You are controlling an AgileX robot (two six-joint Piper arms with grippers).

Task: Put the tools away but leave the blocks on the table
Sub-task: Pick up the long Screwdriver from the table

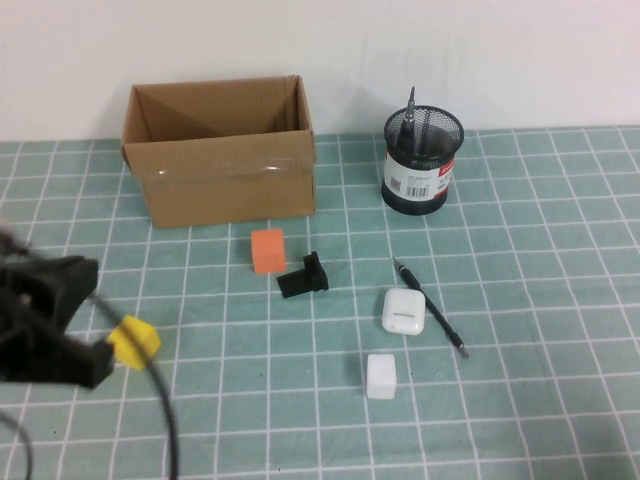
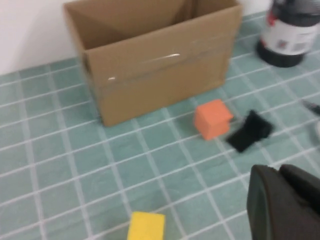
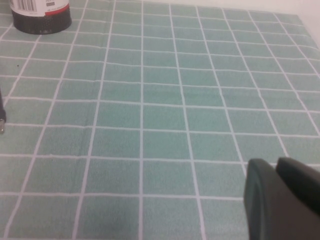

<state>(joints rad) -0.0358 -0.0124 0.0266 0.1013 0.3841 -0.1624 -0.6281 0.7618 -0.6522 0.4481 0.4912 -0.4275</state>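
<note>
A thin black pen-like tool (image 1: 430,307) lies on the teal grid table (image 1: 540,300), beside a white earbud case (image 1: 402,310). Its end shows in the right wrist view (image 3: 1,117). A dark tool (image 1: 410,112) stands in the black mesh holder (image 1: 422,160). No scissors are in view. The orange block (image 1: 267,250), white block (image 1: 381,376) and yellow block (image 1: 133,340) sit on the table. My left gripper (image 2: 277,172) is shut and empty, high above the table. My right gripper (image 3: 274,165) is shut and empty over bare mat, outside the high view.
An open cardboard box (image 1: 220,150) stands at the back left. A small black bracket (image 1: 305,275) lies right of the orange block. The left arm (image 1: 45,320) and its cable cover the table's front left.
</note>
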